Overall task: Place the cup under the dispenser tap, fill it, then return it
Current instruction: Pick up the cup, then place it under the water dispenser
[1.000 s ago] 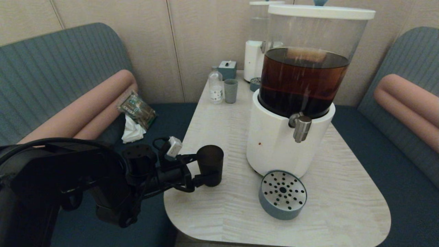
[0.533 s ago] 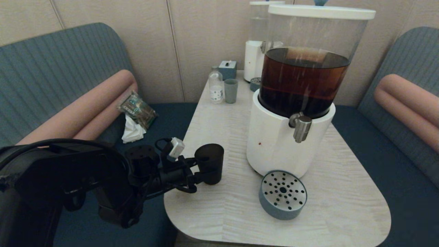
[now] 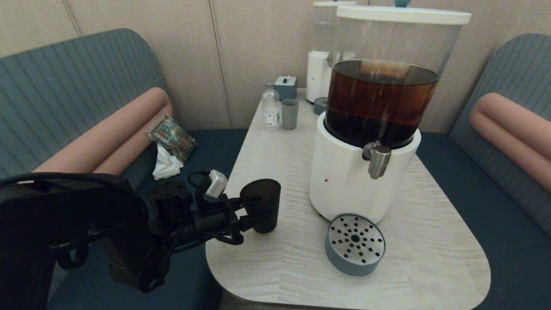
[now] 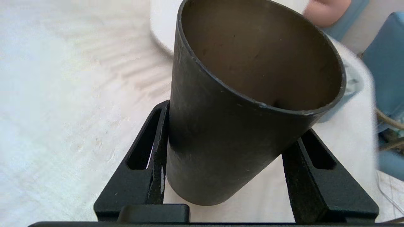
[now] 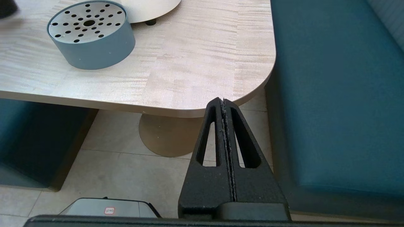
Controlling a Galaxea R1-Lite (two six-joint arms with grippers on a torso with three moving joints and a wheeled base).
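Observation:
The cup (image 3: 261, 206), a matte black tumbler, is at the table's left edge, tipped a little toward my arm. My left gripper (image 3: 252, 212) is shut on the cup, one finger on each side of its lower wall. The left wrist view shows the empty cup (image 4: 221, 132) leaning between the fingers (image 4: 154, 157) of the left gripper (image 4: 235, 121). The dispenser tap (image 3: 379, 160) sticks out of the white base (image 3: 344, 181) under the tank of dark liquid, right of the cup. My right gripper (image 5: 222, 101) is shut and empty, low beside the table's near right corner.
A round grey drip tray (image 3: 354, 243) with a perforated top lies below the tap, also visible as the drip tray (image 5: 90, 34). At the back stand a small bottle (image 3: 270, 107), a grey-green cup (image 3: 289, 114), a teal box (image 3: 286, 87) and a smaller dispenser (image 3: 320, 73). Bench seats flank the table (image 3: 430, 267).
The left gripper's fingers have closed onto the cup. The cup has tipped toward the arm and shifted slightly left. The right arm has not moved.

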